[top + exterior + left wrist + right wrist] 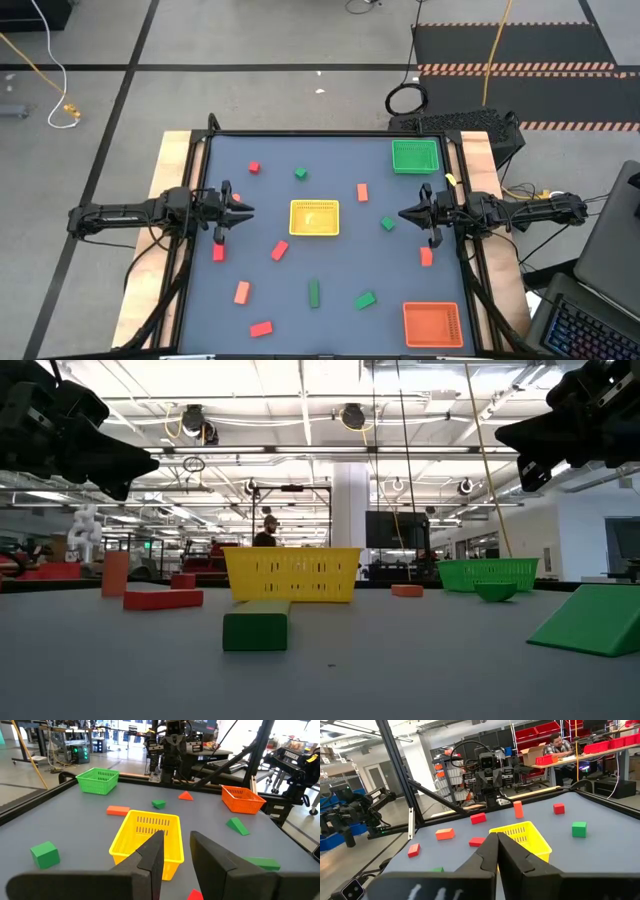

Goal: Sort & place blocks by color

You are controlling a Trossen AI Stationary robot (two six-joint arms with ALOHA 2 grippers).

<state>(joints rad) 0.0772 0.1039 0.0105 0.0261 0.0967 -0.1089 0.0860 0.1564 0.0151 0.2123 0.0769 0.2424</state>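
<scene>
Several small red, orange-red and green blocks lie scattered flat on the dark table: a red one [254, 167], a green one [300, 174], an orange-red bar [362, 191], a green bar [314, 292] and a red bar [261, 328] among them. My left gripper [243, 212] [176, 851] hovers open above the table, left of the yellow tray [314, 217]. A red block [237, 198] lies close beside it. My right gripper [405, 213] [497, 845] hovers shut, right of the yellow tray, near a green block [387, 224]. Both point at the tray and hold nothing.
The yellow tray [148, 840] stands mid-table between the grippers. A green tray [416, 156] sits in the far right corner and an orange tray [432, 323] in the near right corner. Raised dark rails [300, 135] frame the table. A person sits at a bench [560, 742] in the room beyond.
</scene>
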